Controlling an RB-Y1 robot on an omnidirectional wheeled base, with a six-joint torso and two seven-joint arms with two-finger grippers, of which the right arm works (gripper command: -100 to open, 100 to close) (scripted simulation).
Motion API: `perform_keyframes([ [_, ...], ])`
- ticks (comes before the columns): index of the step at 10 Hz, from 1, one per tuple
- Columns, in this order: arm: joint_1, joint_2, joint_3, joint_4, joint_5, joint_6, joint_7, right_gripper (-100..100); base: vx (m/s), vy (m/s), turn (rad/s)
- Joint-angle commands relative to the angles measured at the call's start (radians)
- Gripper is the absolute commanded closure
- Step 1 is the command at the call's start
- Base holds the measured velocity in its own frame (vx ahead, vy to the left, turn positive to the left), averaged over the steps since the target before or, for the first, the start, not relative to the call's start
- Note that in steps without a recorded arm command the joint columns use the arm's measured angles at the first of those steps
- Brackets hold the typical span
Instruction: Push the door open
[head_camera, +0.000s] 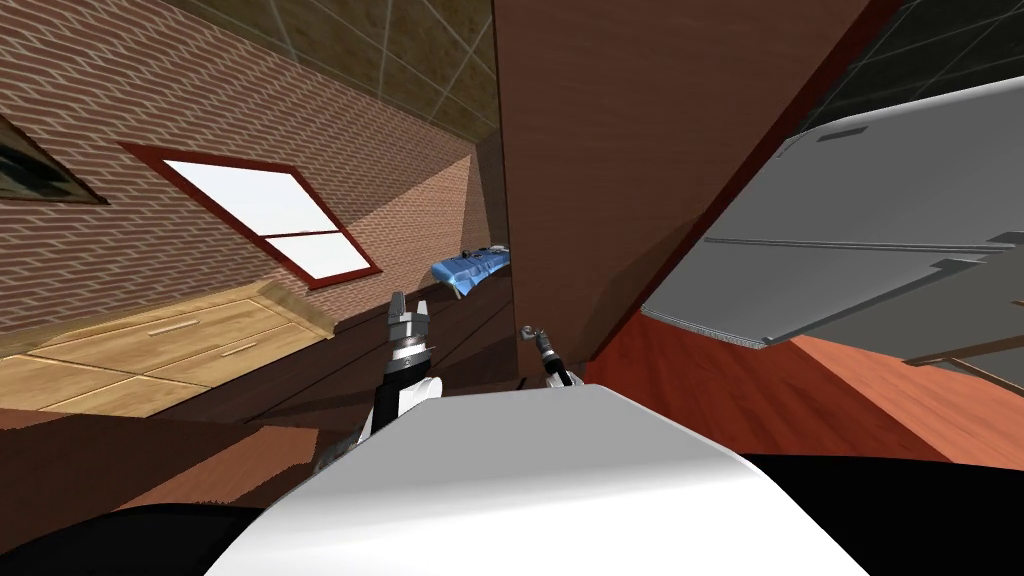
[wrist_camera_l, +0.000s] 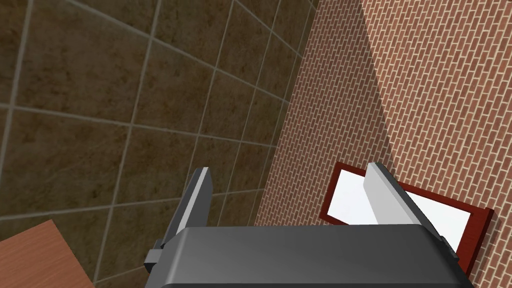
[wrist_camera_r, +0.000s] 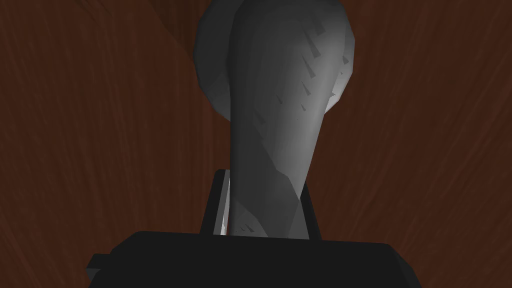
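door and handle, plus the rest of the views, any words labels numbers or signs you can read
No readable text in any view.
The dark brown door, the grey handle clamped in the right gripper, the brick wall, the window, the wooden drawers and the grey panels carry no words, numbers or signs.

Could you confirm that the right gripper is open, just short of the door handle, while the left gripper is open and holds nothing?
Not quite: the right gripper is shut on the handle, clamping its sides, as the right wrist view shows. The left gripper is open and holds nothing.
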Motion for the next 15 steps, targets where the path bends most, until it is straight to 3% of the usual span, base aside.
perform_keyframes([
  [1, -0.022, -0.007, -0.03, 0.023, -0.013, -0.012, 0.009, 100, 0.161, 0.132, -0.092],
  [8, -0.025, -0.01, -0.12, 0.03, -0.053, -0.016, 0.039, 100, 0.157, 0.126, -0.07],
  [15, -0.028, 0.01, -0.195, 0.036, -0.087, -0.019, 0.065, 100, 0.162, 0.126, -0.072],
])
